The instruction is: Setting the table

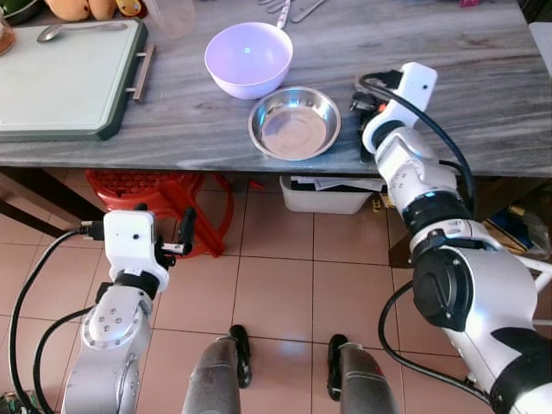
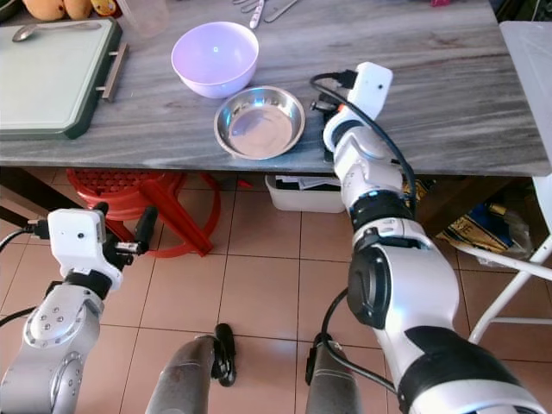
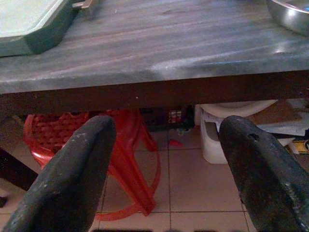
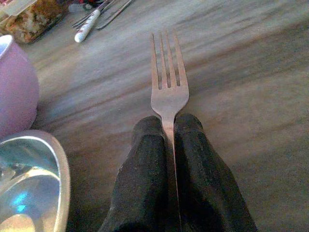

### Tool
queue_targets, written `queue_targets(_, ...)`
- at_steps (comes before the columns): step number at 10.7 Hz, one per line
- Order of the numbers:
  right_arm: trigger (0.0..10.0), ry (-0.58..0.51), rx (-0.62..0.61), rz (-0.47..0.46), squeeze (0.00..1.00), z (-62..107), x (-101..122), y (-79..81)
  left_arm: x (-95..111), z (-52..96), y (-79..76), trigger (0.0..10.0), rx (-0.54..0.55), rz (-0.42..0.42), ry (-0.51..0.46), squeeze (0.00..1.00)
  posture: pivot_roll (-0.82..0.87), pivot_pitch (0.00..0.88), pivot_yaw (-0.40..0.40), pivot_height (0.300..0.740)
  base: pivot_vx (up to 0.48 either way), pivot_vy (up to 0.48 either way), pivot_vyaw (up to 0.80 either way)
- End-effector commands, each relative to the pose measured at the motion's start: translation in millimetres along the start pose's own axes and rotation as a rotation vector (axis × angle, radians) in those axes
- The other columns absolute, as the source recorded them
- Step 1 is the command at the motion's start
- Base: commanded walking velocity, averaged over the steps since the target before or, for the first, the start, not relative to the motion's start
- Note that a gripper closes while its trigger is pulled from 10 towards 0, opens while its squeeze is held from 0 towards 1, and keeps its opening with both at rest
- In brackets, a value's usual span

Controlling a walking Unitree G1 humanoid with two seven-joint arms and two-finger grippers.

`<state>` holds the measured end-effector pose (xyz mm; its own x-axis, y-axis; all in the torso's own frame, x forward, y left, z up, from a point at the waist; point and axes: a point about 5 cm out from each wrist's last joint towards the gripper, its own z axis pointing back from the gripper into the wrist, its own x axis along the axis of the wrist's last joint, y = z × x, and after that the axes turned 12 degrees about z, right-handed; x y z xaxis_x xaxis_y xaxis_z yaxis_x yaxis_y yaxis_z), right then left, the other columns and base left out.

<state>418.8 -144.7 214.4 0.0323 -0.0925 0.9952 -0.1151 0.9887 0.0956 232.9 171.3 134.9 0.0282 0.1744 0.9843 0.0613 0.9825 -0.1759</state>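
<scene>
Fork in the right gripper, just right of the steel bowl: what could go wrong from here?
1. The right gripper pinches the fork only by its thin handle, tines sticking out ahead; it could twist or slip on release.
2. The steel bowl sits near the table edge, close beside that arm; a sideways move might nudge it off.
3. The left gripper hangs open in front of the table edge, at about tabletop height; moving it forward carelessly could strike the edge.
</scene>
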Motion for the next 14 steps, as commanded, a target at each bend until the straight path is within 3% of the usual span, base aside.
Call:
queue_targets(1, 10.0, 0.013, 0.035, 0.011, 0.0, -1.8, -1.0, 9.8, -0.2, 3.4, 2.8, 10.0, 0.009, -0.006, 0.01, 0.0, 0.12, 0.313, 0.094, 0.74, 0.0, 0.0, 0.0)
queue_targets(4, 10.0, 0.042, 0.037, 0.016, 0.0, -1.3, -7.0, 9.5, -0.8, 1.9, 2.0, 10.0, 0.008, -0.002, 0.012, 0.0, 0.12, 0.311, 0.091, 0.74, 0.0, 0.0, 0.0)
queue_targets(5, 10.0, 0.049, 0.023, 0.015, 0.5, -0.7, -8.5, 5.1, -1.0, 1.6, 2.0, 10.0, 0.009, -0.003, 0.012, 0.0, 0.12, 0.311, 0.09, 0.74, 0.0, 0.0, 0.0)
queue_targets(6, 10.0, 0.053, 0.011, 0.02, 0.72, -0.2, -9.1, 1.6, -1.1, 1.5, 2.2, 10.0, 0.009, -0.002, 0.013, 0.0, 0.12, 0.31, 0.09, 0.74, 0.0, 0.0, 0.0)
queue_targets(7, 10.0, 0.052, 0.007, 0.024, 0.64, 0.1, -8.8, -0.3, -1.1, 1.4, 2.2, 10.0, 0.008, -0.003, 0.012, 0.0, 0.12, 0.309, 0.09, 0.74, 0.0, 0.0, 0.0)
queue_targets(8, 10.0, 0.05, 0.005, 0.032, 0.06, 0.1, -8.3, -1.2, -1.0, 1.2, 2.1, 10.0, 0.008, -0.003, 0.012, 0.0, 0.12, 0.309, 0.091, 0.74, 0.0, 0.0, 0.0)
queue_targets(9, 10.0, 0.046, 0.004, 0.031, 0.0, 0.2, -7.4, -2.7, -1.0, 0.7, 1.6, 10.0, 0.006, -0.003, 0.011, 0.0, 0.12, 0.308, 0.09, 0.74, 0.0, 0.0, 0.0)
queue_targets(10, 10.0, 0.038, 0.016, 0.017, 0.02, 0.3, -6.6, -2.7, -1.0, 0.4, 1.6, 10.0, 0.006, -0.003, 0.011, 0.0, 0.12, 0.308, 0.09, 0.74, 0.0, 0.0, 0.0)
queue_targets(11, 10.0, 0.034, 0.021, 0.038, 1.0, 0.4, -5.7, -3.6, -0.8, -0.4, 0.8, 10.0, 0.007, -0.002, 0.008, 0.0, 0.12, 0.306, 0.088, 0.74, 0.0, 0.0, 0.0)
queue_targets(12, 10.0, 0.027, 0.02, 0.058, 0.11, 0.3, -4.3, -3.9, -0.6, -0.8, 0.6, 10.0, 0.008, -0.001, 0.005, 0.0, 0.12, 0.305, 0.087, 0.74, 0.0, 0.0, 0.0)
queue_targets(13, 10.0, 0.019, 0.024, 0.068, 0.0, 0.3, -2.7, -4.0, -0.4, -1.3, 0.1, 10.0, 0.008, -0.001, 0.003, 0.0, 0.12, 0.303, 0.085, 0.74, 0.0, 0.0, 0.0)
queue_targets(14, 10.0, 0.002, 0.019, 0.087, 0.0, 0.9, -0.9, -5.7, 0.5, -1.5, -0.1, 10.0, 0.009, 0.0, -0.003, 0.0, 0.12, 0.301, 0.083, 0.74, 0.0, 0.0, 0.0)
